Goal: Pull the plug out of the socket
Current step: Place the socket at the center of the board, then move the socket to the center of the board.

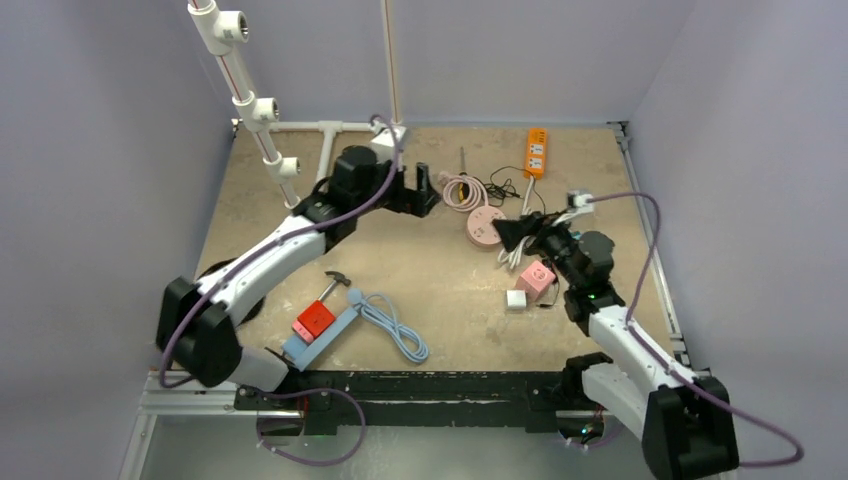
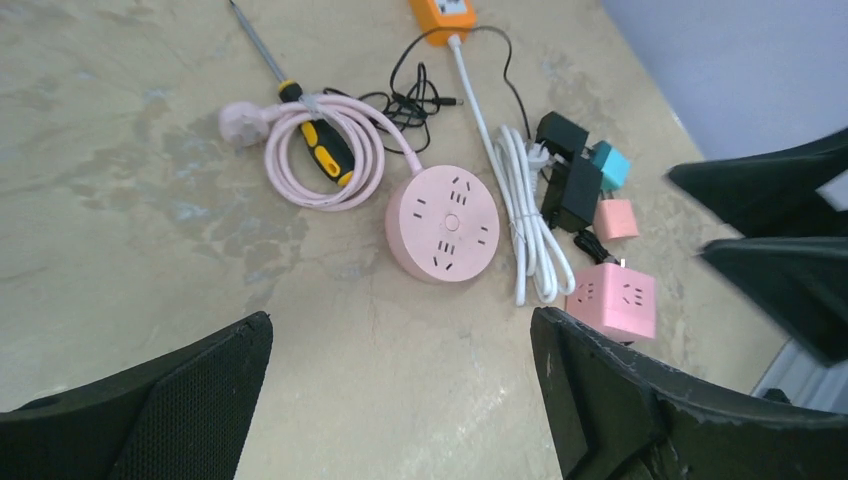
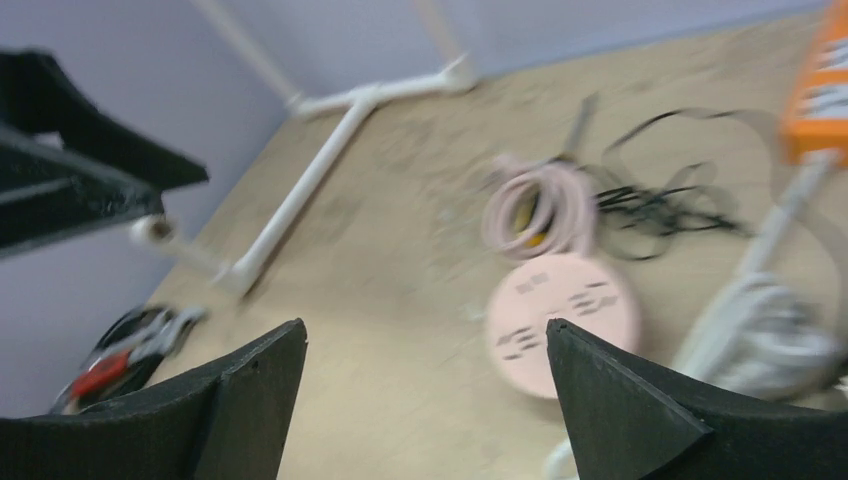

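Note:
A round pink socket [image 2: 443, 222] [image 1: 484, 226] [image 3: 562, 320] lies flat on the table, and no plug stands in its top face. Its pink cord is coiled behind it and ends in a pink plug [image 2: 238, 122] lying loose. A pink cube socket [image 2: 612, 300] [image 1: 537, 277] sits to its right with a black lead at its back. Two black adapters [image 2: 570, 170] lie loose beside a white cable. My left gripper [image 2: 400, 318] [image 1: 425, 188] hovers open and empty, left of the round socket. My right gripper [image 3: 425, 325] [image 1: 507, 233] is open and empty at the socket's right edge.
An orange power strip [image 1: 537, 150] lies at the back, with a yellow-handled screwdriver [image 2: 320, 140] inside the cord coil. A white pipe frame [image 1: 250, 100] stands at the back left. A hammer [image 1: 335, 284], a red block [image 1: 314, 320], a blue cable [image 1: 395, 325] and a white cube [image 1: 516, 299] lie near the front.

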Controlling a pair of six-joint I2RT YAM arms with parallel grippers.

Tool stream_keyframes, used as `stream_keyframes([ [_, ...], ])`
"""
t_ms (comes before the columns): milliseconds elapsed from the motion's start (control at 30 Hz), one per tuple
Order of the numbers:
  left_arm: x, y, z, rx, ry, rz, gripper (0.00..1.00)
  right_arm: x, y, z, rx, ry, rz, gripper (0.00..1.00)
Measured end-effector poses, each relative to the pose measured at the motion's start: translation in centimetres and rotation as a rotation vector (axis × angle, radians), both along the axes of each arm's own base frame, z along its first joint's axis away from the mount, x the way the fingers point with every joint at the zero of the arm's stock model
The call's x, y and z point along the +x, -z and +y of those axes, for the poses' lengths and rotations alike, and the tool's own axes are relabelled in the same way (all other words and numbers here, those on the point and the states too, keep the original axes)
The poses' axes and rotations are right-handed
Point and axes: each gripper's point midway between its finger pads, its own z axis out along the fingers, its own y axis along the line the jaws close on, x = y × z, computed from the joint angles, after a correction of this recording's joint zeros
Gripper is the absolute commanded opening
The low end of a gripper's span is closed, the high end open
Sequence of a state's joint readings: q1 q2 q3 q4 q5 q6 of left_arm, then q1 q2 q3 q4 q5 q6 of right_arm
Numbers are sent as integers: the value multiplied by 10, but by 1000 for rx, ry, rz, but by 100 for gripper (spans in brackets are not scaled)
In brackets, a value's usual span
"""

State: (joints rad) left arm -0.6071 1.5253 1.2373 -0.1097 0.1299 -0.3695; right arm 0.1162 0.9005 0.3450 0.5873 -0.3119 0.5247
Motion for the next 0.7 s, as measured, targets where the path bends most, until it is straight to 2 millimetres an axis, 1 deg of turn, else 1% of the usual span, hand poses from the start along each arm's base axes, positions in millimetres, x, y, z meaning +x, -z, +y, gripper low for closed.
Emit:
stream_keyframes([
  [33,-7,-7,13,-4,-9,-16,99,-4,3,18,-15,-57,12,88],
  [67,-12,-8,28,-3,-26,-23,99,-9,6,39,-31,-119,27,86],
  [100,-17,-5,42,5,-44,-21,99,-15,8,58,-45,-179,38,85],
  [133,-21,4,57,20,-69,-13,99,-21,8,73,-55,-227,45,84],
  [200,-29,33,86,82,-120,33,99,-39,12,108,-81,-329,67,85],
  [233,-34,47,96,118,-135,65,99,-48,14,119,-89,-366,77,86],
  [267,-39,59,103,155,-140,91,99,-59,18,131,-98,-403,91,86],
  [333,-43,70,111,198,-152,112,99,-81,27,150,-114,-464,127,87],
  [367,-43,71,115,209,-160,113,99,-94,31,160,-120,-492,142,87],
  [433,-39,67,122,205,-183,101,99,-121,39,177,-126,-551,172,88],
  [467,-36,64,127,200,-199,95,99,-131,42,184,-129,-570,183,88],
  [567,-29,59,140,191,-245,84,99,-175,56,207,-153,-630,223,88],
  [600,-28,60,142,192,-252,85,99,-185,61,213,-163,-641,236,87],
  [667,-27,60,144,195,-261,84,99,-208,78,226,-209,-652,279,77],
  [700,-27,59,144,197,-266,82,99,-215,88,231,-238,-647,300,73],
])
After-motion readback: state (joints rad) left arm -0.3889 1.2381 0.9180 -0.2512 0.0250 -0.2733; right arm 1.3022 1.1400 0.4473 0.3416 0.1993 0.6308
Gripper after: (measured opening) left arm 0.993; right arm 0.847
